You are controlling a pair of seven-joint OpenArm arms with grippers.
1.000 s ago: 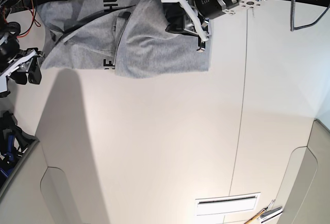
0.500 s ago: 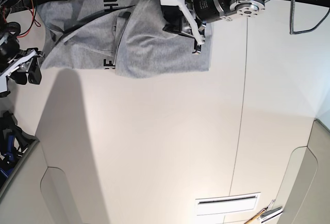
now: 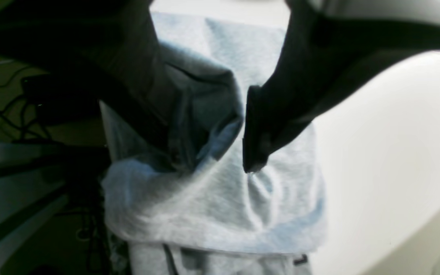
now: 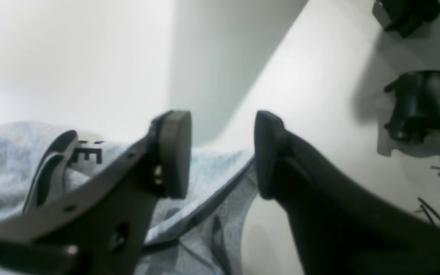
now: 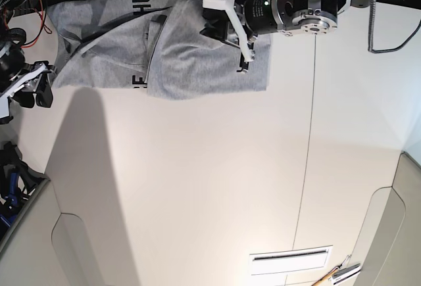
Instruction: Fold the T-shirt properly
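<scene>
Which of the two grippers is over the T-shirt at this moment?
The left gripper, on the right in the base view: its jaws are over the T-shirt, though whether they touch it is unclear. The right gripper sits open beside the shirt's edge, off the cloth.

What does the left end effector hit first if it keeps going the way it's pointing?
Most likely the T-shirt: the left end effector points down toward a raised grey fold with its dark fingers. Depth is blurry, so contact is unclear.

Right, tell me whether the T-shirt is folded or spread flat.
Partly folded: the T-shirt has one side flap turned over onto its lettered middle, the rest lying loose and rumpled.
</scene>
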